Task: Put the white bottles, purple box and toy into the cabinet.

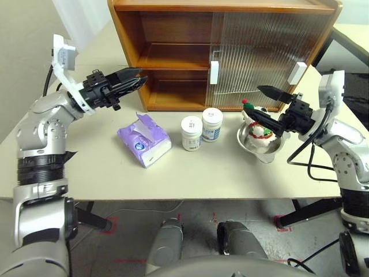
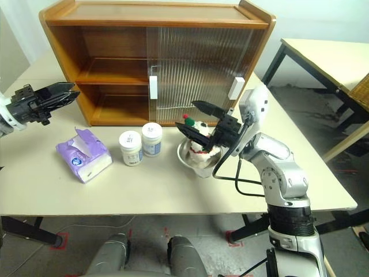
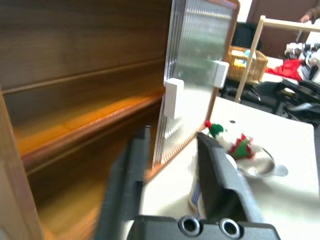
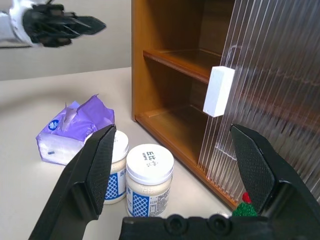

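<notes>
- While nothing is held by it, the left end effector (image 1: 137, 77) is seen level beside the open left half of the cabinet (image 1: 173, 57), its fingers only narrowly parted and empty.
- One purple box (image 1: 145, 140) is counted, lying on the tabletop (image 1: 104, 173) just in front of the cabinet.
- Two white bottles (image 1: 202, 128) are counted, standing upright and touching each other, right of the box.
- One toy (image 1: 258, 126) is counted, seated in a steel bowl (image 1: 260, 144) on the right; none of the four items is shelved yet.
- The right end effector (image 1: 265, 105) is spread wide above the toy, not closed on it.
- A likely failure is judged to be the bowl being dragged or tipped if the lower finger catches its rim.
- A collision with the ribbed door (image 1: 259, 52) behind is also judged possible during lifting.
</notes>
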